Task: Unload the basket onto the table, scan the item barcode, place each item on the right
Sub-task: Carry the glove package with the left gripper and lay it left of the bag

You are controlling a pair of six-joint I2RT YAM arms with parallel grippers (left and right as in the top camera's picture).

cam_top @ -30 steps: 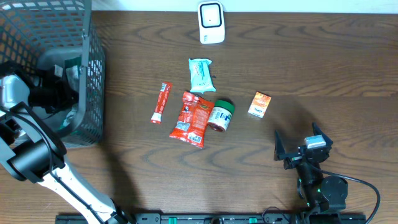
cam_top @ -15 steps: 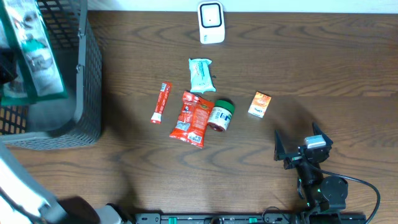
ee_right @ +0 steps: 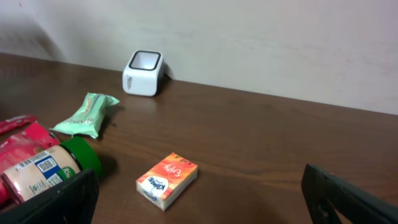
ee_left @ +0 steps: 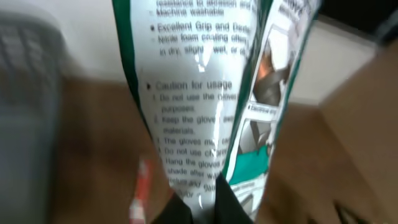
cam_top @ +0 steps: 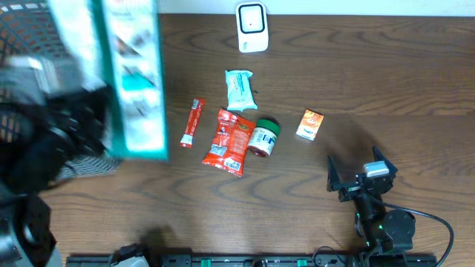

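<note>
A green-and-white glove packet (cam_top: pixel 130 74) with printed text hangs high over the table's left side, large and blurred close under the overhead camera. My left gripper (ee_left: pixel 200 196) is shut on its lower edge, and the packet (ee_left: pixel 205 93) fills the left wrist view. No barcode shows on the faces in view. The white scanner (cam_top: pixel 251 27) stands at the table's far edge, also visible as the scanner (ee_right: pixel 144 73) in the right wrist view. My right gripper (cam_top: pixel 356 172) rests open at the front right with nothing between its fingers (ee_right: pixel 348 199).
A grey mesh basket (cam_top: pixel 30 22) stands at the far left, partly hidden by my left arm. Mid-table lie a red stick sachet (cam_top: pixel 192 122), a red snack bag (cam_top: pixel 228 141), a green-lidded jar (cam_top: pixel 263 137), a mint packet (cam_top: pixel 240 89) and an orange tissue box (cam_top: pixel 310 124).
My left arm has lifted the glove packet out of the basket, up and to the right. The right arm has not moved.
</note>
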